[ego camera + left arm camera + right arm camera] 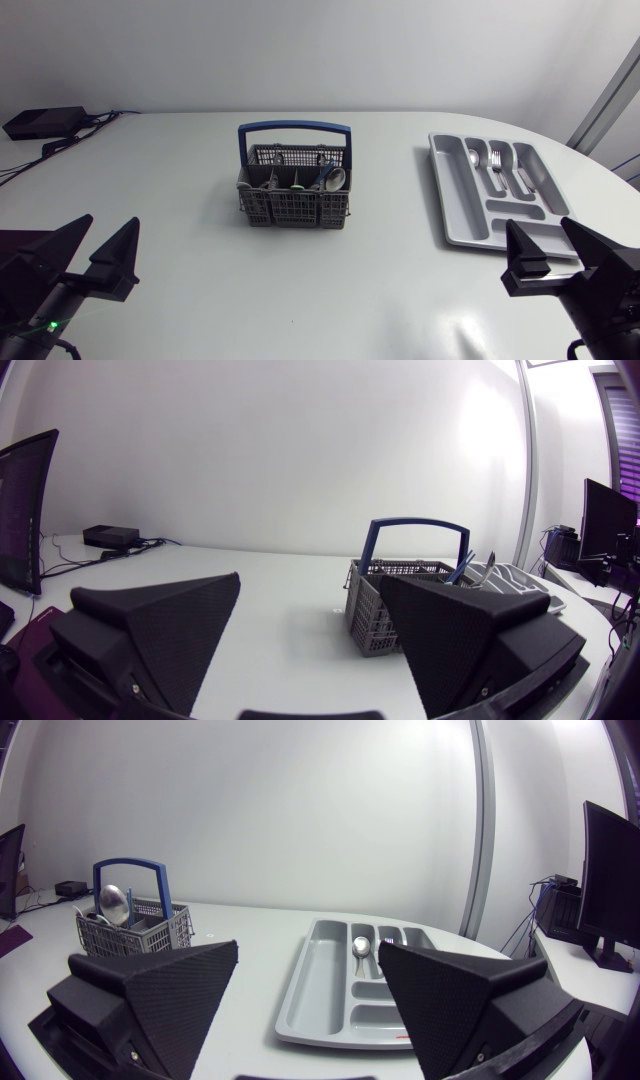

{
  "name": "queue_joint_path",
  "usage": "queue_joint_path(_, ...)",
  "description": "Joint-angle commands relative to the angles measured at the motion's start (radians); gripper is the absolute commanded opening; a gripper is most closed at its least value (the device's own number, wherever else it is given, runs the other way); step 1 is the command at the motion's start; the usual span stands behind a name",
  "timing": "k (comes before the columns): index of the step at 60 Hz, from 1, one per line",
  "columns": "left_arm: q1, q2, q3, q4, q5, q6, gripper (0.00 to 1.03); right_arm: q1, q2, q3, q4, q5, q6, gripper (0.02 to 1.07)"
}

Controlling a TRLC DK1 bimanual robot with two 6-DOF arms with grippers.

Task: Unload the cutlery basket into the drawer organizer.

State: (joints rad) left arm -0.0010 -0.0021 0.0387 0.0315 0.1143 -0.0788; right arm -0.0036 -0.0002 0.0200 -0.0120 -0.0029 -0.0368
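Grippers idle: left gripper (110,225) and right gripper (540,225) fingers are spread, nothing held.
Blue-handled grey plastic cutlery basket (295,195) is set centre and grey plastic drawer organizer (455,200) right, likely for short transfers.

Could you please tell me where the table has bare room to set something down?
The table is bare between the cutlery basket and the drawer organizer, and between the basket and the left end effector. Only inside the basket is it crowded.

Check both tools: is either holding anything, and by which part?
Nothing held: left matte black tool and right matte black tool both open, empty, far from the grey blue-handled cutlery basket.
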Motion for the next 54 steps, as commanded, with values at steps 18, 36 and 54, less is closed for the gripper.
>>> queue_joint_path(18, 0.013, -0.012, -0.019, 0.021, -0.03, -0.007, 0.99, -0.013, -0.007, -0.011, 0.018, 0.009, 0.003, 1.03)
queue_joint_path(36, -0.002, 0.113, 0.125, 0.036, -0.03, -0.018, 0.96, -0.01, 0.124, 0.078, 0.087, 0.011, 0.002, 1.02)
queue_joint_path(54, -0.09, 0.545, 0.354, 0.079, -0.031, -0.03, 0.96, -0.003, 0.483, 0.238, 0.196, 0.009, 0.002, 1.02)
